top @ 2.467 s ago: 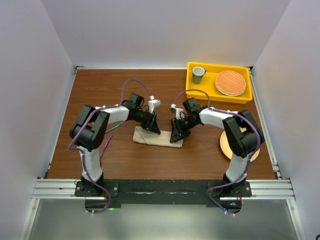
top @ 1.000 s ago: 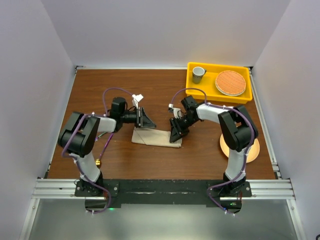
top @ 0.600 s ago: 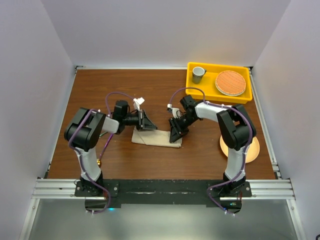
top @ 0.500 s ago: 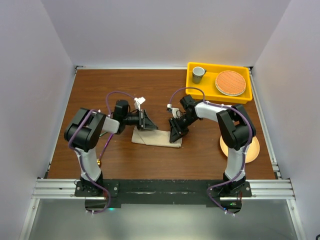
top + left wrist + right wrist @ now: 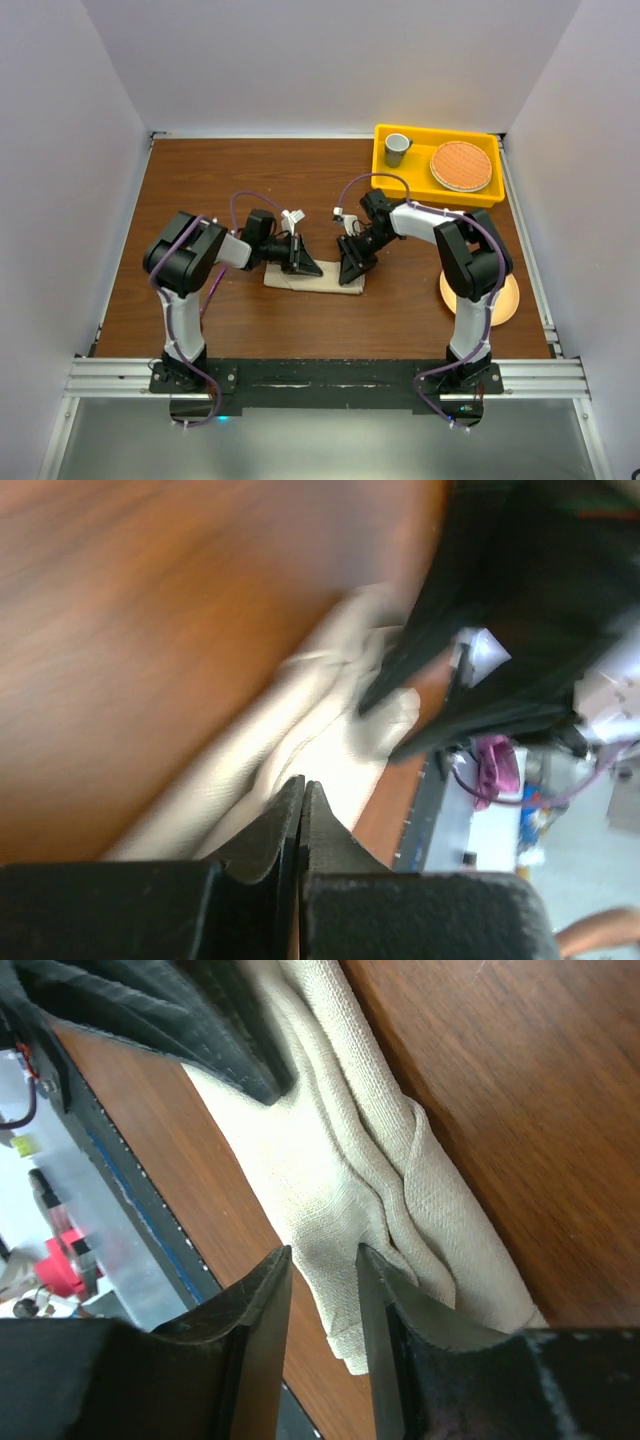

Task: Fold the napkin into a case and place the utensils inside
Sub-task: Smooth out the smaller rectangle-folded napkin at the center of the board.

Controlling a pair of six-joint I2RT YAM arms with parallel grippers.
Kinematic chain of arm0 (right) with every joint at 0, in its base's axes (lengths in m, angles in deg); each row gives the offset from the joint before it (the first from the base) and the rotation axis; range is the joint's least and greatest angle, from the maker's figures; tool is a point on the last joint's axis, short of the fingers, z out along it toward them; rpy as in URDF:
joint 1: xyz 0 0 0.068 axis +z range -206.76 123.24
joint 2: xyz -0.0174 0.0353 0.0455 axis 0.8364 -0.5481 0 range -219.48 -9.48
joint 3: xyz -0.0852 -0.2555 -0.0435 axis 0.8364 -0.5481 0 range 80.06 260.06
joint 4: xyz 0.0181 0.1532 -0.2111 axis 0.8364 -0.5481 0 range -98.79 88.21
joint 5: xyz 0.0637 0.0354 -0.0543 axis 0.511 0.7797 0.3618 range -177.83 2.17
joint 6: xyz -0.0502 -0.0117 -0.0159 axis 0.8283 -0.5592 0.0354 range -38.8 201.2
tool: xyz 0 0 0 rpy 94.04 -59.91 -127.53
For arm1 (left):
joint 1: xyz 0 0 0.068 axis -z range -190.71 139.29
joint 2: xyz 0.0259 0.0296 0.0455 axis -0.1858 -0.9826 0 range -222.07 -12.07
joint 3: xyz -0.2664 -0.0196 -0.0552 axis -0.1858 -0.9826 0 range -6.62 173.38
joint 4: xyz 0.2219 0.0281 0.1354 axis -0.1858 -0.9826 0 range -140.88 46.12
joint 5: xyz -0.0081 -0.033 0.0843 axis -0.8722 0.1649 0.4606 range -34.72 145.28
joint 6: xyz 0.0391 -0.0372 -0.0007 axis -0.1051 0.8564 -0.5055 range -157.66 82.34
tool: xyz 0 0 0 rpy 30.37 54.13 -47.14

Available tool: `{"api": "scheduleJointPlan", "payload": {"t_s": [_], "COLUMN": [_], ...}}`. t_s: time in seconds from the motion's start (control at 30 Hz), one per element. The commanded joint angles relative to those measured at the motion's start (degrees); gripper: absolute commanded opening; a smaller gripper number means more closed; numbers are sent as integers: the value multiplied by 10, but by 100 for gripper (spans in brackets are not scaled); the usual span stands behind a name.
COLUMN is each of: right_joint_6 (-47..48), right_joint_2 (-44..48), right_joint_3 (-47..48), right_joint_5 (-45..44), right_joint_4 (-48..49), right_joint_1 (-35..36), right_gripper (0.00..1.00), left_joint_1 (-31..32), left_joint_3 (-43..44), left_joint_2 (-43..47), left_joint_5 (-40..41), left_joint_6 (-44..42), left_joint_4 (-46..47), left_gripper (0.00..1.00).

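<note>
Your left jaws (image 5: 305,266) have just swung down from the wood above the cloth's left end. They now sit on the soft plain beige napkin (image 5: 318,283), and they have closed. In the left wrist view the two black fingers (image 5: 301,785) stand together with their tips at the cloth (image 5: 300,720). Whether a layer is caught between them cannot be told. Your right jaws (image 5: 348,270) have kept their place at the cloth's right end. They stand apart, a touch wider than a second ago, and the creased folds (image 5: 370,1190) show through the gap (image 5: 322,1255).

The napkin lies as a long narrow band just below the middle of the top view, so the case looks mostly shaped. The left closing reads as a pinch to lift or tuck a layer. I cannot pick out the utensils; the left arm covers the wood at centre left.

The cloth lies well apart from every edge of the brown wooden worktop (image 5: 200,180). There is bare wood in the upper left of the frame and in the strip between the cloth and the black rail (image 5: 320,375) at the bottom. The right side is tighter. The yellow plastic tray (image 5: 420,192) fills the upper right and the round peach plate (image 5: 505,300) sits under the right arm at lower right. The two sets of jaws are near each other over the cloth, so you have little slack between them.
</note>
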Motion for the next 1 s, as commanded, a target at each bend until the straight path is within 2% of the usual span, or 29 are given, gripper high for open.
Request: {"api": "scheduleJointPlan", "payload": {"t_s": [0.0, 0.1, 0.2, 0.23, 0.3, 0.47, 0.57, 0.77, 0.83, 0.97], "right_joint_6": [15, -50, -122, -137, -165, -186, -169, -70, -41, -14], "right_joint_2": [42, 75, 92, 92, 87, 48, 18, -40, -56, -65], "right_joint_3": [6, 15, 6, 2, -12, -45, -56, -72, -73, -75], "right_joint_5": [-33, 46, 99, 110, 128, 162, 165, 137, 123, 97], "right_joint_4": [6, 12, 75, 89, 117, 147, 149, 96, 60, 49], "right_joint_1": [-3, 8, 28, 32, 41, 44, 41, -16, -22, -33], "right_gripper": [44, 53, 64, 73, 75, 79, 79, 78, 77, 76], "left_joint_1": [-15, -17, -17, -18, -17, -17, -17, -26, -31, -33], "left_joint_3": [1, 11, 16, 18, 15, 17, 20, 16, 15, 13], "left_joint_2": [-46, -53, -50, -48, -46, -45, -49, -56, -60, -59], "left_joint_5": [43, 46, 47, 48, 48, 49, 48, 54, 55, 54], "left_joint_6": [-27, -39, -43, -48, -52, -57, -58, -66, -66, -68], "left_joint_4": [-61, -80, -89, -92, -96, -101, -104, -117, -121, -129], "left_gripper": [0, 0, 0, 0, 0, 0, 0, 0, 0, 0]}}
